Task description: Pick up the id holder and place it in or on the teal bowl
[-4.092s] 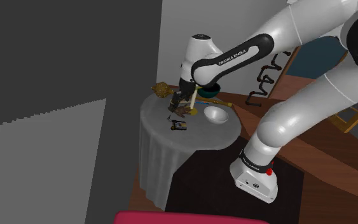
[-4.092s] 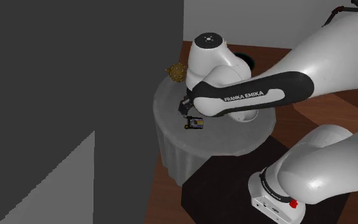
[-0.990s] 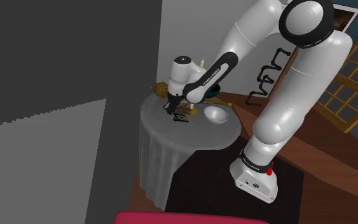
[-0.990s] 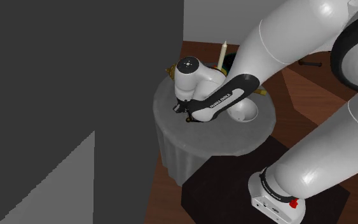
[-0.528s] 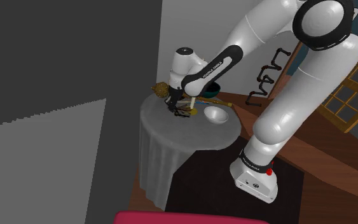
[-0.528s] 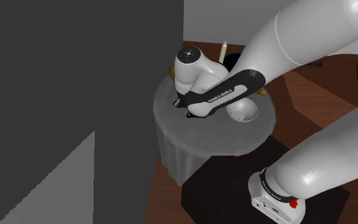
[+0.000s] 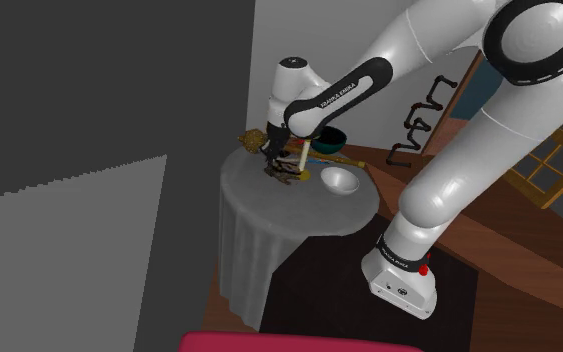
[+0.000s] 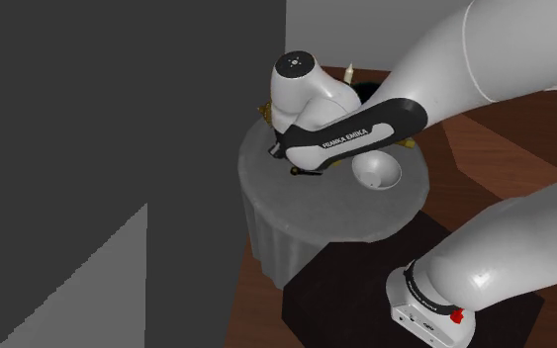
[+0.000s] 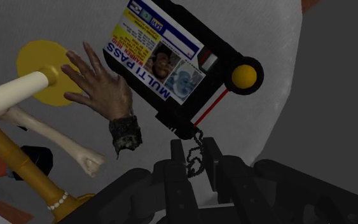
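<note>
The id holder [image 9: 171,57] is a black frame around a yellow and blue photo card, with a yellow button at one corner. It hangs by a short chain [image 9: 195,143] from my gripper [image 9: 195,156], whose fingers are shut on that chain. In the shoulder view my gripper [image 7: 273,165] hovers just above the round cloth-covered table [image 7: 299,215], near its far side. The teal bowl [image 7: 330,140] stands behind the arm's forearm, toward that view's right. In the second exterior view my gripper [image 8: 291,164] is under the white wrist, and the bowl [image 8: 370,92] is mostly hidden.
A white bowl [image 7: 339,180] sits on the table toward the stand. Below the hanging card lie a severed-hand prop [image 9: 104,95], a bone [image 9: 50,133], a cream candle [image 9: 9,95] on a yellow disc, and a golden stick. A golden ornament [image 7: 252,140] stands at the table's far edge.
The wrist has risen from the tabletop over the last second, and the id holder came up with it. Four seconds ago the holder lay flat on the cloth.
</note>
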